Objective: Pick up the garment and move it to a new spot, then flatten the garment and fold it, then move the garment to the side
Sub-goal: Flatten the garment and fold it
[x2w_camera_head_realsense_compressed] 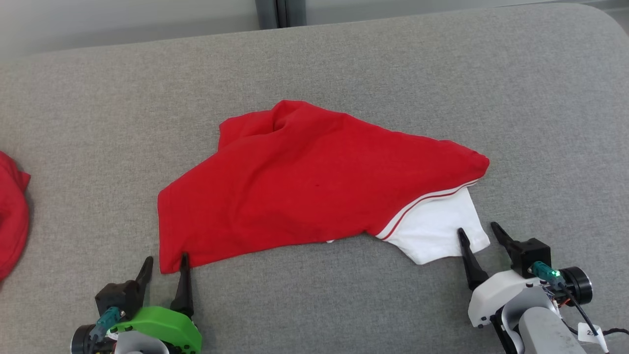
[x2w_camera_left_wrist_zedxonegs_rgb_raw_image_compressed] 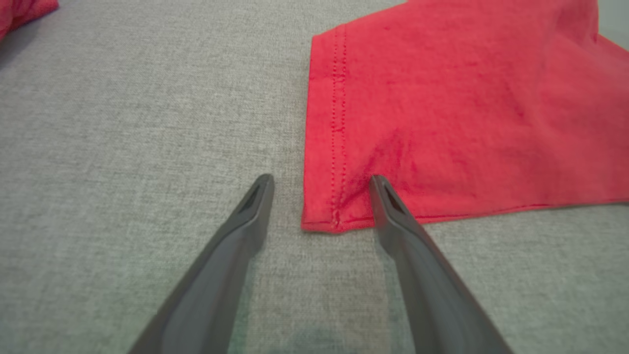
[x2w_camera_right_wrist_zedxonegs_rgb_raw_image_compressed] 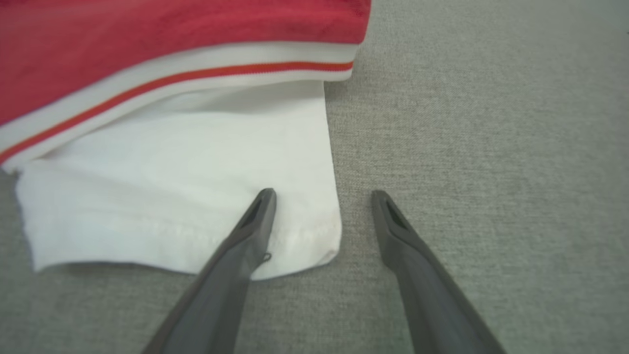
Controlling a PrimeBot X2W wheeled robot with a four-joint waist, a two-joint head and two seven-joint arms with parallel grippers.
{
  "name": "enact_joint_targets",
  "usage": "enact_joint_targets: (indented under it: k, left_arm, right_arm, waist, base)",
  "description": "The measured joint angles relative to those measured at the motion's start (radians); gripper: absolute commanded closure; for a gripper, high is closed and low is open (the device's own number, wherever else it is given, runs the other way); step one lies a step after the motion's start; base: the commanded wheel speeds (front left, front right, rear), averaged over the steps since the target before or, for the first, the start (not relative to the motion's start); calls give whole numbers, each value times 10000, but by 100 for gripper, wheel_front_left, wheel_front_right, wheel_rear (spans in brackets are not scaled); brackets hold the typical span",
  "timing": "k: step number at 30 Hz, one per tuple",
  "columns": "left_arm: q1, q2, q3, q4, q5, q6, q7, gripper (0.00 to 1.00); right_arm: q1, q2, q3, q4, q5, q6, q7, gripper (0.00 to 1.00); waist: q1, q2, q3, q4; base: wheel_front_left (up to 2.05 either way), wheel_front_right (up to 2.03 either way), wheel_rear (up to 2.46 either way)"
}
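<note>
The garment (x2w_camera_head_realsense_compressed: 304, 182) is a red shirt with a white, red-striped part at its right end, lying loosely spread on the grey cushion. My left gripper (x2w_camera_head_realsense_compressed: 166, 259) stands open astride the garment's near left corner (x2w_camera_left_wrist_zedxonegs_rgb_raw_image_compressed: 324, 216): one finger rests on the red cloth, the other on bare cushion. My right gripper (x2w_camera_head_realsense_compressed: 478, 230) is open too, straddling the near right corner of the white part (x2w_camera_right_wrist_zedxonegs_rgb_raw_image_compressed: 304, 246), with its left finger over the white cloth and its right finger over the cushion. Nothing is held.
The grey fabric surface (x2w_camera_head_realsense_compressed: 314, 305) spreads wide on all sides. Another red cloth (x2w_camera_head_realsense_compressed: 12, 211) lies at the far left edge, also seen in the left wrist view's top left corner (x2w_camera_left_wrist_zedxonegs_rgb_raw_image_compressed: 22, 12). A pale wall runs behind the cushion's far edge.
</note>
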State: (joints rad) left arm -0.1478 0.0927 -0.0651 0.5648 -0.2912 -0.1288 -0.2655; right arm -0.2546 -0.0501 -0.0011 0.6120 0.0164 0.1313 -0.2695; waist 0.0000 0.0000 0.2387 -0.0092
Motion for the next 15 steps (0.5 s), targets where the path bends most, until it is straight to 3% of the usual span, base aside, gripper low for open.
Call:
enact_joint_targets:
  k: [13,14,15]
  left_arm:
    - [-218,107,-435,650,-359,0,-81,0]
    - [-274,134,-543,780,-466,0,-90,14]
    - [-298,150,-614,836,-577,2,-92,57]
  right_arm:
    - [-59,-27,259,307,2,-8,-54,0]
    - [-61,-29,282,341,38,-10,-54,0]
    - [-66,-31,307,384,77,-10,-54,14]
  waist:
    - [0,0,22,-86]
    - [0,0,17,-94]
    - [0,0,10,-98]
  base:
    - [0,0,0]
    - [0,0,0]
    - [0,0,0]
